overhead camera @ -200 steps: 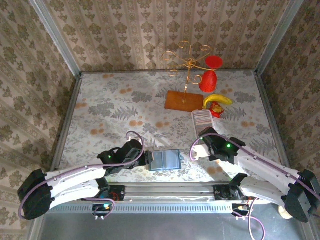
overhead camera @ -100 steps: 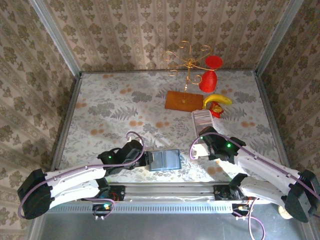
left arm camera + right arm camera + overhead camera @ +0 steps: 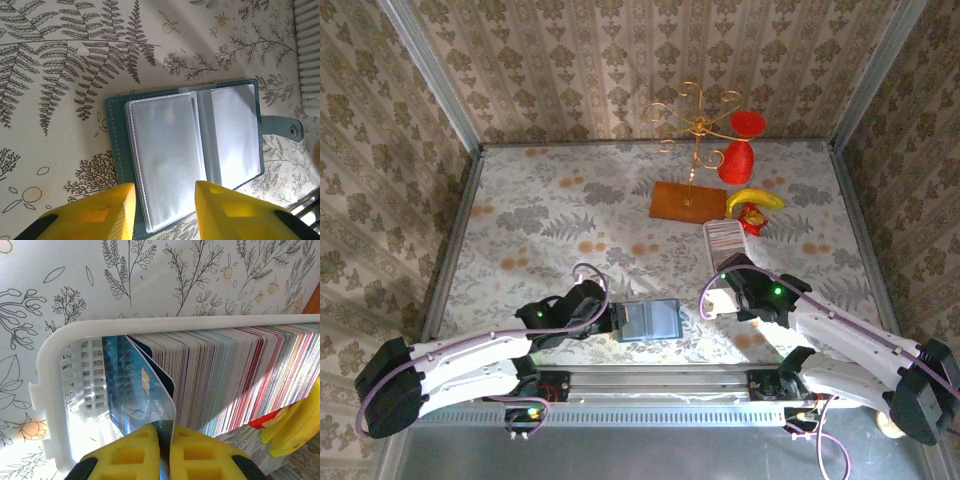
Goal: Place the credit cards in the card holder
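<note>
— floral tabletop: where's the card holder?
— lying open, flat, beneath the left gripper, jaws apart. right gripper pinches a blue card among credit cards in the white tray.

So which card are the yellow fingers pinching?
The teal-blue card with the gold chip: it leans out from the tightly packed row of others in the white tray.
</note>
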